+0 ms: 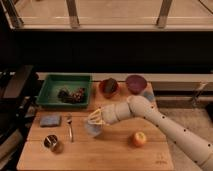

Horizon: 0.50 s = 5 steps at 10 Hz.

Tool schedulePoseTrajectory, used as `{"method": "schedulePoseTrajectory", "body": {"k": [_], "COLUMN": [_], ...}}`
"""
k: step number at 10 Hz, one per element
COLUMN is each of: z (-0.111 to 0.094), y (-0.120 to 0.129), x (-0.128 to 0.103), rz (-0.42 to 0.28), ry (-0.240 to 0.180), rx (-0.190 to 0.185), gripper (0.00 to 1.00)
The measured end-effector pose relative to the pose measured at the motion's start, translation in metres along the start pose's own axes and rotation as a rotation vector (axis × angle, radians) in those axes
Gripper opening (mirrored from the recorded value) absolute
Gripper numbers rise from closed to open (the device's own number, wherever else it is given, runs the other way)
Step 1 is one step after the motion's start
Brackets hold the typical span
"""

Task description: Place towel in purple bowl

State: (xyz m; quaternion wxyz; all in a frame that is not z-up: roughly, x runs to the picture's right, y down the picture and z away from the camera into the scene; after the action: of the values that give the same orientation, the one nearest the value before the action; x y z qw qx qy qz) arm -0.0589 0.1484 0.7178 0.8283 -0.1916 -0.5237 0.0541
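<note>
Wooden table (100, 156) lies under your gripper (94, 120), its fingers clamped tight on the towel (93, 131), which hangs just below them. The purple bowl (135, 83) sits up and right of the fingers, just beyond the red-orange bowl (109, 86). Lift high, clear both rims, and release over its centre.

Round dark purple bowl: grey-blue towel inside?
No: the tool holds the grey-blue cloth towel over the wooden table, apart from the purple bowl.
</note>
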Motion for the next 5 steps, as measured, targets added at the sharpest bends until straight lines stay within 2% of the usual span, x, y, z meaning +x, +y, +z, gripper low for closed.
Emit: {"method": "schedulePoseTrajectory", "body": {"k": [5], "z": [0.0013], "y": [0.0006], "x": [-0.0002], "rz": [-0.001], "ry": [-0.001], "rx": [-0.003], "gripper": [0.02]}}
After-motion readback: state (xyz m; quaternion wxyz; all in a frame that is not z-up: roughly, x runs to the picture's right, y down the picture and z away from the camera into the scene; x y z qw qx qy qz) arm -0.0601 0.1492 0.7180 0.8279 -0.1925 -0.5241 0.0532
